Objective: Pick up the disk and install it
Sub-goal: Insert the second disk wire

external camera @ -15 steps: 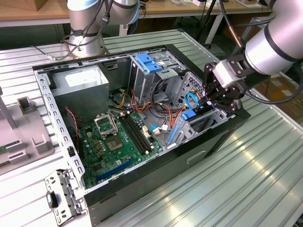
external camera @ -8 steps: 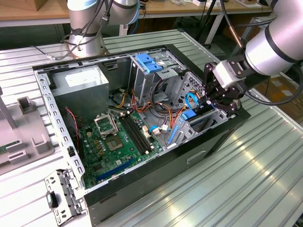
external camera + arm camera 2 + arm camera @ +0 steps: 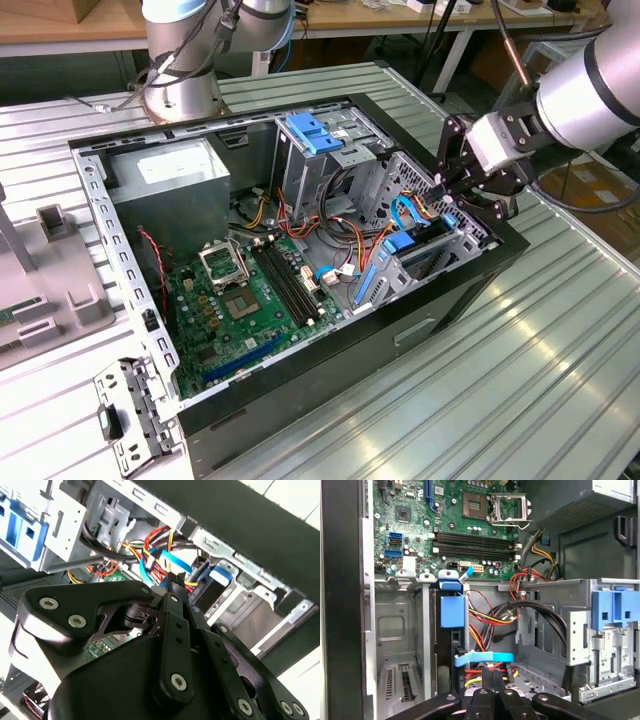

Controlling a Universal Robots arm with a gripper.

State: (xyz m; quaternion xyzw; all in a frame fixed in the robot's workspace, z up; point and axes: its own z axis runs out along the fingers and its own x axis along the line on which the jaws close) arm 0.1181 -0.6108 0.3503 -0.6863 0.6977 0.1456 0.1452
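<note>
Your gripper (image 3: pixel 462 190) hangs over the drive bay at the end of the open computer case (image 3: pixel 420 330) nearest the exterior view's right; its black fingers (image 3: pixel 492 700) sit pressed together in the first wrist view, with nothing visible between them; the disk (image 3: pixel 451 630) stands on edge in the metal bay just beyond those fingers, its blue carrier rail (image 3: pixel 452 611) showing along the edge and a blue cable (image 3: pixel 482 657) curving across just beside it; red, yellow and black wires (image 3: pixel 490 615) bundle beside the disk; the green motherboard (image 3: pixel 250 290) lies flat on the floor of the case, well apart from the gripper; a blue plastic bracket (image 3: pixel 315 132) sits atop the drive cage toward the far edge of the tabletop (image 3: pixel 560 340); the grey power-supply box (image 3: pixel 170 180) fills the case corner nearest the arm's base (image 3: pixel 180 95).
</note>
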